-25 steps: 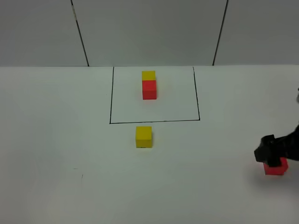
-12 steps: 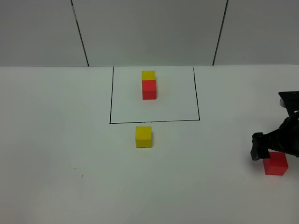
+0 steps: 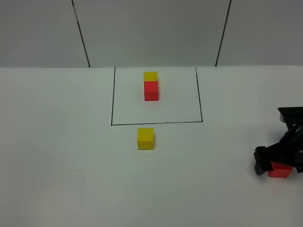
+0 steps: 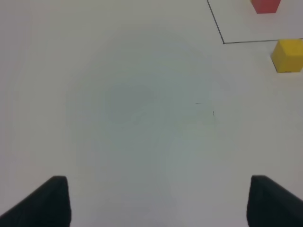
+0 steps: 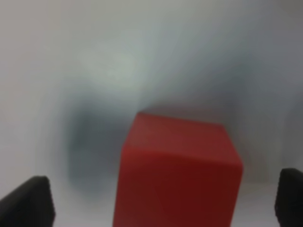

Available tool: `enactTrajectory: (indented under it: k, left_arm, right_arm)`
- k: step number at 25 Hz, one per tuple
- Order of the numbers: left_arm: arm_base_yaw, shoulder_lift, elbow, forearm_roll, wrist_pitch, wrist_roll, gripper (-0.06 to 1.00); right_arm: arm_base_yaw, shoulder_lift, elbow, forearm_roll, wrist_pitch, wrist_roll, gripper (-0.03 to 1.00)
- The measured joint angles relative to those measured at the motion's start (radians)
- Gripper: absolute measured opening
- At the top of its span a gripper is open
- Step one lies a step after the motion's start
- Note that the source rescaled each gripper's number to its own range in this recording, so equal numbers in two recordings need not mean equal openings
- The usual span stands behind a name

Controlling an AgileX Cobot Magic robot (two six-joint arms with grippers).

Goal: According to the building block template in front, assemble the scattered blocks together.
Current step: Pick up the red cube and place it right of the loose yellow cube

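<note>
**Right hand low over the red cube at the bench's right side**

On the white bench (image 3: 57,142) the template (image 3: 151,85) sits at the back centre. It is a yellow cube touching a red one in front of it, both inside a thin black frame (image 3: 156,123). Just outside the frame's near line, apart from it, the loose yellow cube (image 3: 146,138) stands alone. Far to the right, the right hand (image 3: 279,158) is low over the loose red cube (image 3: 280,172) and hides its top. One black finger (image 3: 260,163) stands just left of that cube. The picture's edge cuts off the hand's other side. A grey panelled wall (image 3: 151,33) rises behind.
</note>
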Motion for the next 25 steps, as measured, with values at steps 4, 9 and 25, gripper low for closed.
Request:
enactTrajectory:
  k: [4, 9, 25]
  left_arm:
    - [0.000, 0.000, 0.000, 0.000, 0.000, 0.000, 0.76]
    - [0.000, 0.000, 0.000, 0.000, 0.000, -0.001, 0.76]
    - [0.000, 0.000, 0.000, 0.000, 0.000, -0.001, 0.76]
  right_arm:
    - [0.000, 0.014, -0.014, 0.002, 0.025, 0.000, 0.07]
    - [0.012, 0.014, -0.110, -0.013, 0.147, -0.011, 0.01]
    - [0.429, 0.202, -0.601, -0.140, 0.401, -0.803, 0.01]
